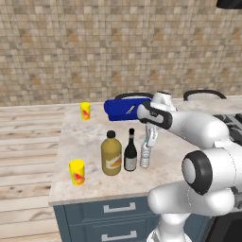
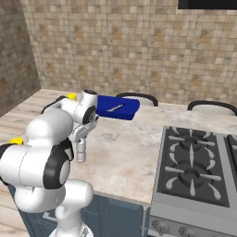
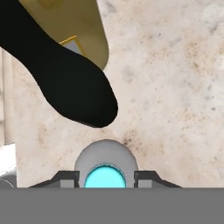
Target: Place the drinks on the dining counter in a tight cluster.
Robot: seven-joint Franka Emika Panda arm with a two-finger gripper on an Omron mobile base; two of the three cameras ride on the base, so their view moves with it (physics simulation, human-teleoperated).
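Three drinks stand close together near the front of the dining counter. From left to right they are a squat amber bottle, a slim dark wine bottle and a small clear bottle. My gripper comes down from above, shut on the clear bottle's neck. In the hand view the blue cap sits between the fingertips, with the wine bottle and amber bottle just beyond. In the right base view the gripper holds the clear bottle upright, its base at the counter top.
Two yellow cups stand on the counter's left side. A blue box lies at the back behind the arm. A stove takes up the right end. Chair backs rise behind the counter.
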